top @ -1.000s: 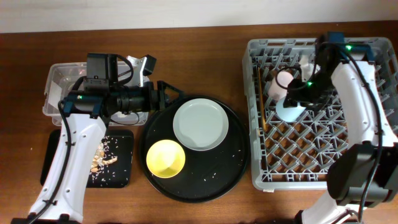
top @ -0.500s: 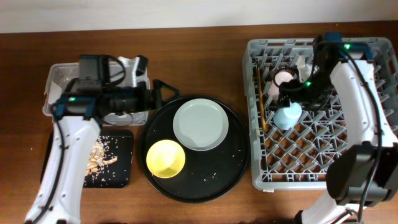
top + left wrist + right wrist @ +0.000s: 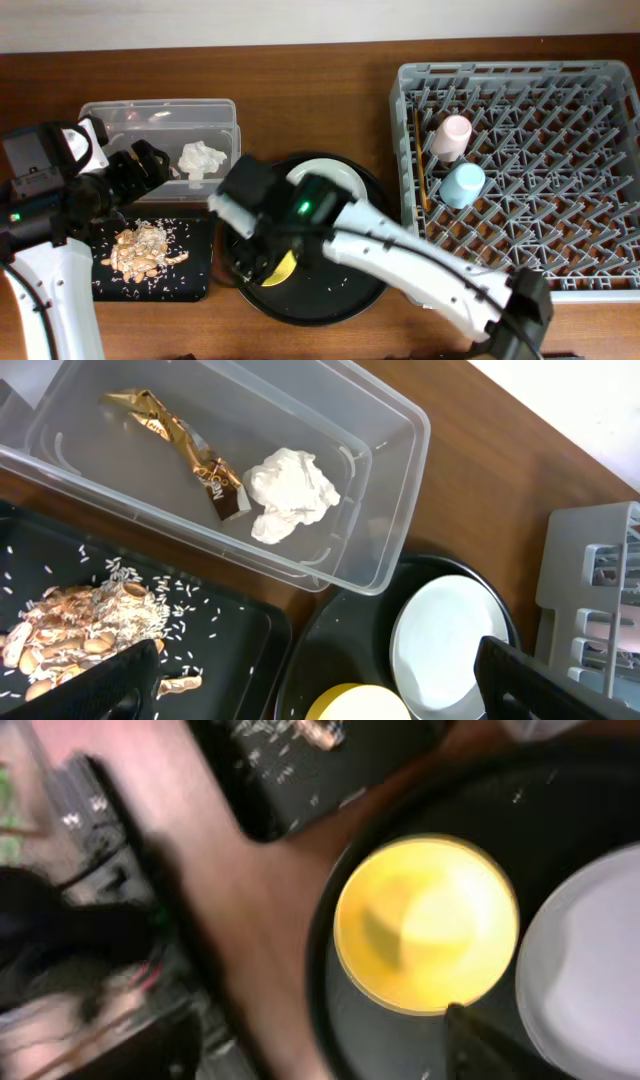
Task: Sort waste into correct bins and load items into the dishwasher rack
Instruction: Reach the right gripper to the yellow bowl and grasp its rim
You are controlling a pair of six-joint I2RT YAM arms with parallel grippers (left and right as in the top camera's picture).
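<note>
The yellow bowl (image 3: 425,925) sits on the round black tray (image 3: 365,280), next to the pale plate (image 3: 335,172). My right gripper (image 3: 256,256) hovers over the bowl's left side with its jaws open and empty; it also shows in the blurred right wrist view (image 3: 300,1045). My left gripper (image 3: 143,166) is open and empty above the clear box (image 3: 125,112); it also shows in the left wrist view (image 3: 318,665). The box holds the white tissue (image 3: 292,493) and the gold wrapper (image 3: 180,445). The food scraps (image 3: 140,250) lie in the shallow black tray (image 3: 195,285).
The grey rack (image 3: 600,250) fills the right side. In it lie the pink cup (image 3: 452,137), the blue cup (image 3: 463,185) and the chopsticks (image 3: 418,160) along its left edge. My right arm stretches across the round tray from the lower right.
My right arm has left the blue cup in the rack and swung left over the yellow bowl. My left arm has pulled back to the left, off the round tray.
</note>
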